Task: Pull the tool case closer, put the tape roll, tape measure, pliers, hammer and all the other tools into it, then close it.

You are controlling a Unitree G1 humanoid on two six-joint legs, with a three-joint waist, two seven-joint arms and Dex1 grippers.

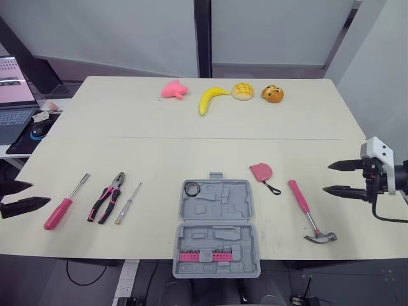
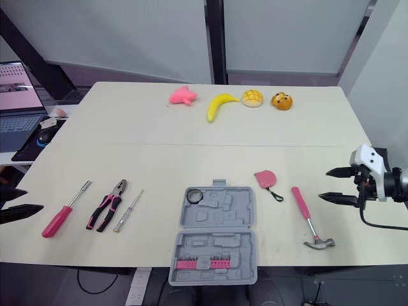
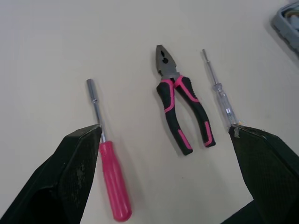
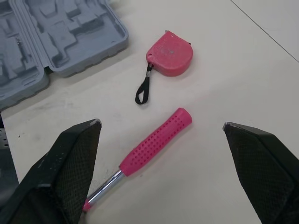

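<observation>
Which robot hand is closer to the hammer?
The right. The right gripper is open just beside the hammer; the left gripper is far across the table, out past the pliers.

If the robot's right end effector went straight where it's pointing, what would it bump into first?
The right end effector would likely meet the hammer handle first; the tape measure lies beyond. Its height is hard to judge.

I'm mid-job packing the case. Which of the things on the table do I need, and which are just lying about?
For the job: tool case, tape roll, tape measure, hammer, pliers, nut driver, tester screwdriver.
Lying about: banana, pink toy, melon bun, brown pastry, laptop, mouse.
</observation>
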